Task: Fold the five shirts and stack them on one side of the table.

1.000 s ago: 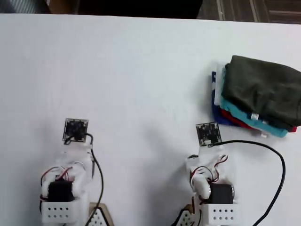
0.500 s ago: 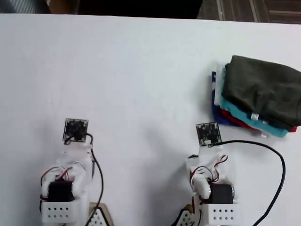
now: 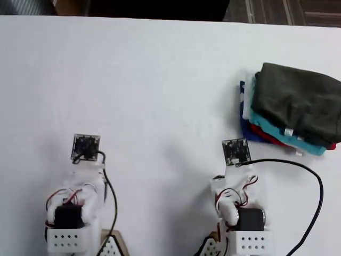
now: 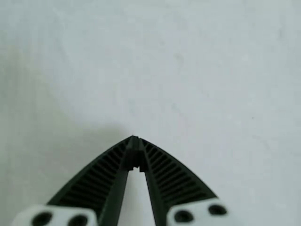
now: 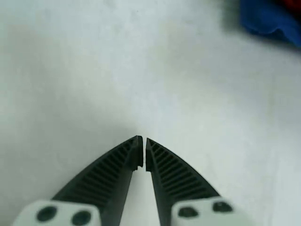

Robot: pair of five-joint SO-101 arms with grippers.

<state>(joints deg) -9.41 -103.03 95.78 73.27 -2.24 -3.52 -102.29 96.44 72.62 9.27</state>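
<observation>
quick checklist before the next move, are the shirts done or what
1. Shirts in one stack at the table's right side: ok.
2. Five layers show, dark green shirt on top, then teal shirt, red shirt, blue shirt, white shirt: ok.
3. Left arm jaws shut, holding nothing: ok.
4. Right arm jaws shut, holding nothing: ok.
5. Both arms apart from the stack: ok.
6. Stack fully on the table: cannot tell, it runs to the high view's edge.

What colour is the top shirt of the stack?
Dark olive green; the top shirt shows best in the high view.
</observation>
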